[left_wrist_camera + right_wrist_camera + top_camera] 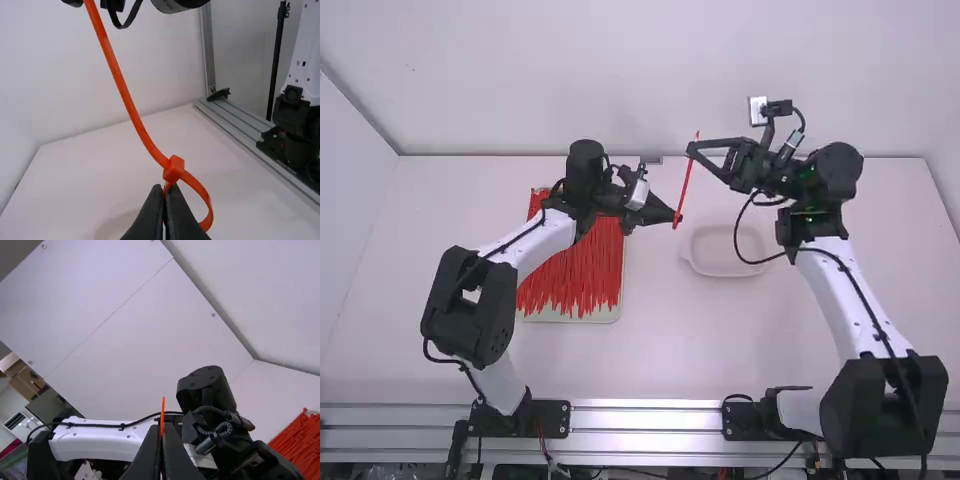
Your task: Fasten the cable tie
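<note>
At the bottom of the high view we see a metal rail [640, 412] where both arms stand. A bit higher, in the left middle, a pile of red ties [575, 270] lies on a flat pale board [582, 316]. Just right of the middle, a white dish [712, 266] sits on the white table [410, 250]. Above the dish, near the middle of the picture, the cable tie [684, 188] is up in the air, almost standing straight, between the two grippers. The left gripper [164, 189] has the bottom end. Its fingers are squeezed tight together and pinch the tie right under its little square head [174, 169]. In the left wrist view the strap bends round into a small loop [204, 200] at the lower right, beside the fingers. From the head the long strap goes up to the top left of that view. The right gripper [693, 152] has the top end, higher up in the high view. Its fingers are pressed tight together too, and a short orange tip pokes out above them in the right wrist view. Farthest back is the white wall [620, 60].
</note>
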